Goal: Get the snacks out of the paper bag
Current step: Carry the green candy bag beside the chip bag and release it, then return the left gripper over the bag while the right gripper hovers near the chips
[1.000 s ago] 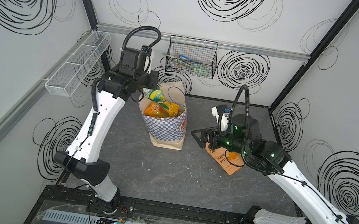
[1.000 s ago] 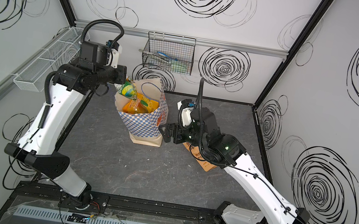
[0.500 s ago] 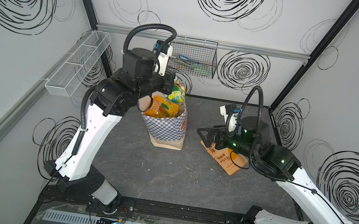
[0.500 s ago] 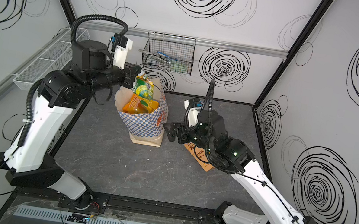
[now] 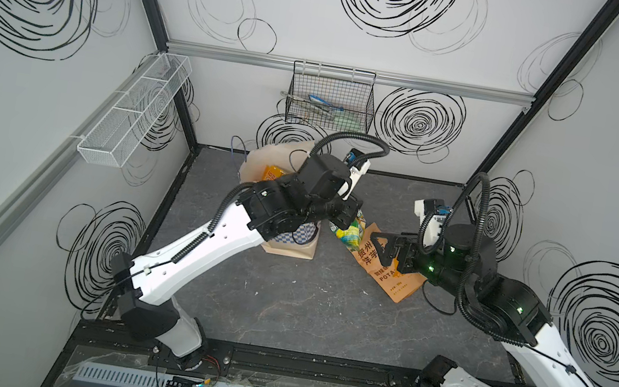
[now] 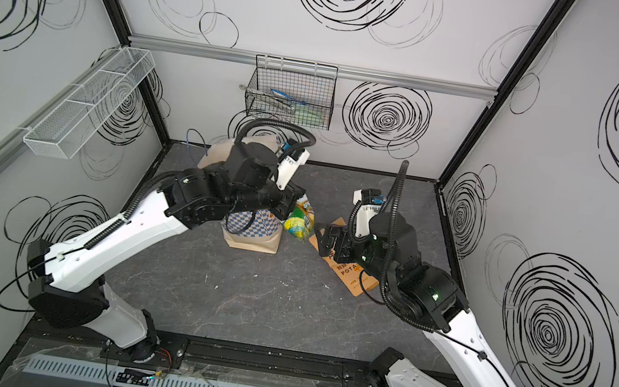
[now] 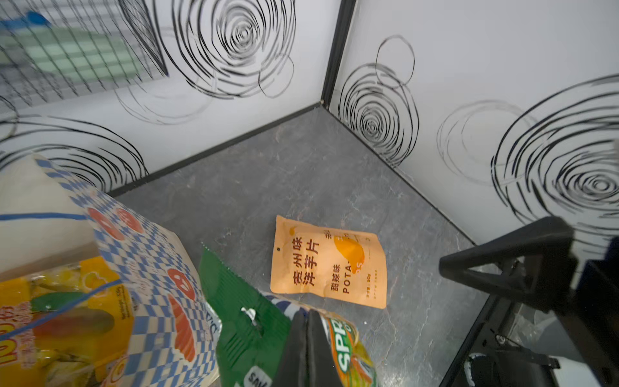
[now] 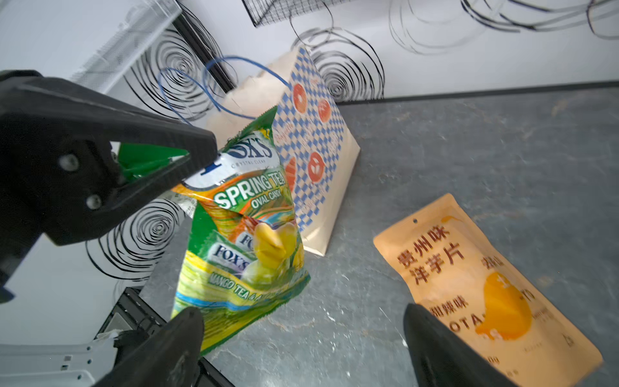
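A: Hanging from the left end effector (image 8: pixel 201 159), which is clamped on its top edge, is a green candy packet (image 8: pixel 248 234), just beside the paper bag (image 8: pixel 318 160).

B: And the right end effector (image 8: pixel 301 321)?

A: Its jaws are wide and empty, above an orange pouch (image 8: pixel 469 278) lying flat on the surface (image 5: pixel 303 299). In both top views the left arm hides most of the bag. Yellow packs (image 7: pixel 50 318) sit inside, cut off.

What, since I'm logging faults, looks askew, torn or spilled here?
Nothing stands out. The bag stands on the table, the pouch lies flat beside it, and the candy pack hangs by its top from the shut left tool. No spill or tear shows.
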Controlling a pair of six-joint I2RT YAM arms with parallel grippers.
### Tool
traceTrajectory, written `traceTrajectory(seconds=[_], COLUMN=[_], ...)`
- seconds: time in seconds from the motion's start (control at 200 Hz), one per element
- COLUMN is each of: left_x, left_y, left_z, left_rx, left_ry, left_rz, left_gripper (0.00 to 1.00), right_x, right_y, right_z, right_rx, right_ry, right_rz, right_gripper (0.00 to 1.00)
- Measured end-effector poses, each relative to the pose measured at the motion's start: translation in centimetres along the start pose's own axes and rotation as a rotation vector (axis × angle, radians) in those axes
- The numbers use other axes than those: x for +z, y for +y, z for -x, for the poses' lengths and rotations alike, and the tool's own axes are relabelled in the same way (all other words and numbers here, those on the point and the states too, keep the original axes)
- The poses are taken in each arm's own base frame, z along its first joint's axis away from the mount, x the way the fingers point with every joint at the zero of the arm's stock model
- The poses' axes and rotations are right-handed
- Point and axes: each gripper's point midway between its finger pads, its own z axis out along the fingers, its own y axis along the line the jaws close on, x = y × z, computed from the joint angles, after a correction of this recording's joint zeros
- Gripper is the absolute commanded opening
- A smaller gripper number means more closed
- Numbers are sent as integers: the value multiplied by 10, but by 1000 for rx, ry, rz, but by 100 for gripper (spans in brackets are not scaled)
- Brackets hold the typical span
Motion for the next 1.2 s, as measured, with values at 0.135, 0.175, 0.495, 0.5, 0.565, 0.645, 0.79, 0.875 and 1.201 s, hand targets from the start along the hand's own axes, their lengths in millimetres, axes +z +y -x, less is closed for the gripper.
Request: traceTrajectory(seconds=[0.135, 0.175, 0.495, 0.5, 0.565, 0.645, 0.79, 0.875, 1.201], left_x=[45, 56, 125, 126, 137, 151, 166, 171, 182], left_y=[-9, -12, -28, -28, -30, -33, -32, -29, -12], left_z=[-54, -67, -159, -160, -174, -181, -192, -196, -190], left_rx=[-14, -18, -55, -56, -60, -64, -62, -54, -50], left_ry=[115, 140, 274, 276, 297, 302, 306, 308, 278], left_rz=[-17, -21, -84, -86, -102, -115, -111, -97, -65], left_gripper=[0, 0, 0, 0, 0, 0, 2, 15, 41], right_x=[5, 6, 6, 6, 6, 6, 8, 9, 12], right_y=[-30, -37, -72, -72, -73, -74, -77, -79, -79], right_z=[-48, -62, -117, -117, -118, -119, -123, -126, -124], right_rx=[42, 54, 128, 129, 133, 134, 136, 139, 141], right_ry=[112, 140, 230, 229, 229, 231, 240, 244, 237], right_rz=[-69, -85, -160, -161, -166, -168, -174, -180, -179], right_gripper=[97, 97, 97, 97, 97, 97, 97, 97, 97])
